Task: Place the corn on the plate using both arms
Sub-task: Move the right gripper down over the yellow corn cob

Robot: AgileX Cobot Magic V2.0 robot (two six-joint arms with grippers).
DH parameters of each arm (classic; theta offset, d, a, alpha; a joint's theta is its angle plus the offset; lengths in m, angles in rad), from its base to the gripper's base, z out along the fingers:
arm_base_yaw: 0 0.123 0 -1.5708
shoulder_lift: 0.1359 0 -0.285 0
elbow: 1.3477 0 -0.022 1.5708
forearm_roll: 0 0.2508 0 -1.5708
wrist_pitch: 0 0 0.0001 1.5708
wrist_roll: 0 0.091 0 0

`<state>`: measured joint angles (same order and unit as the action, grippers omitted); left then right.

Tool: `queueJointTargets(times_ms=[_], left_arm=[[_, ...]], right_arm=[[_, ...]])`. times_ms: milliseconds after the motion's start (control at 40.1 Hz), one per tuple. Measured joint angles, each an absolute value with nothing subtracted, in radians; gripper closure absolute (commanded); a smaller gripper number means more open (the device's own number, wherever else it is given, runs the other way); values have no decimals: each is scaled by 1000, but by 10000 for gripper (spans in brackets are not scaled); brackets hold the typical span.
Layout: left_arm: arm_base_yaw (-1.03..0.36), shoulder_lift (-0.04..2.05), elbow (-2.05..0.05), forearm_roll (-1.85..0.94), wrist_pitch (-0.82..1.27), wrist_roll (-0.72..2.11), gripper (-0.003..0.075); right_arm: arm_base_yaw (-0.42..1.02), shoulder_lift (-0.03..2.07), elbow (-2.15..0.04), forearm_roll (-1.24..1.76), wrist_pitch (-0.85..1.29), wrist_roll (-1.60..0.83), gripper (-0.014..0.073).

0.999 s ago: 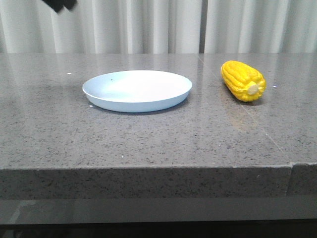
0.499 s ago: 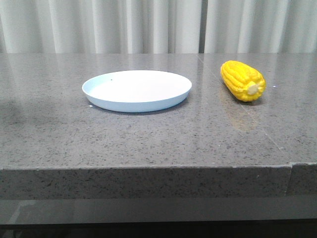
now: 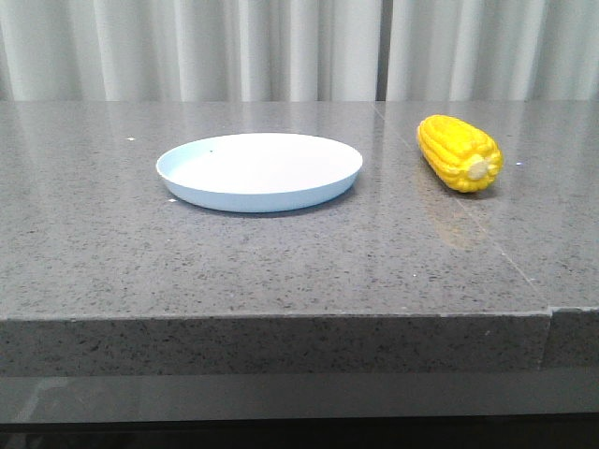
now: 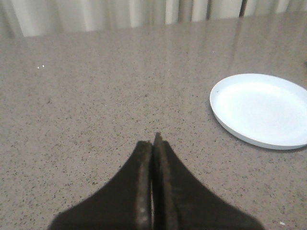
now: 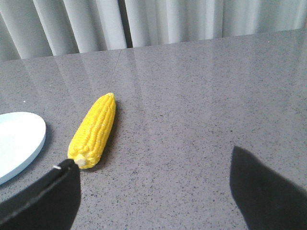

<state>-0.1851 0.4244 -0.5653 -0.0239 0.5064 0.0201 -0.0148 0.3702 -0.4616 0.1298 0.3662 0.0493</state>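
Observation:
The yellow corn (image 3: 459, 152) lies on the grey stone table at the right, its pale stub end toward the front. The pale blue-white plate (image 3: 259, 170) sits empty left of it, a gap between them. Neither gripper shows in the front view. In the left wrist view my left gripper (image 4: 152, 141) is shut and empty over bare table, with the plate (image 4: 261, 109) off to one side. In the right wrist view my right gripper (image 5: 151, 160) is open wide and empty; the corn (image 5: 94, 130) lies just beyond one fingertip (image 5: 64, 167), and the plate's rim (image 5: 33, 146) shows to the left of the corn.
The table's front edge (image 3: 281, 316) runs across the front view, with a seam near its right end. White curtains (image 3: 299, 47) hang behind the table's far edge.
A dark arm part seen at the top left of the front view a second ago has left the view. The corn and plate have not moved.

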Motion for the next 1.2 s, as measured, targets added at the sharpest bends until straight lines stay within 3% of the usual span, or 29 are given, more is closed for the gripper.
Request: queueJointTargets(times_ms=[300,624,949,1198], left_arm=[[-184,83,-431,-24,501,20,741],[-184,45,-426,-24,500,20,741],[-184,45,-426,-24,499,20,741],[-184,45,-426,-24,499,20,741]], right_arm=[[-15,370,-462,130,366,49,-60],[-15,420,-481,130,312,49,-60],[-8,861,-737,180,369,49,-60],[115,1242,-1008,240,520,49,-60]])
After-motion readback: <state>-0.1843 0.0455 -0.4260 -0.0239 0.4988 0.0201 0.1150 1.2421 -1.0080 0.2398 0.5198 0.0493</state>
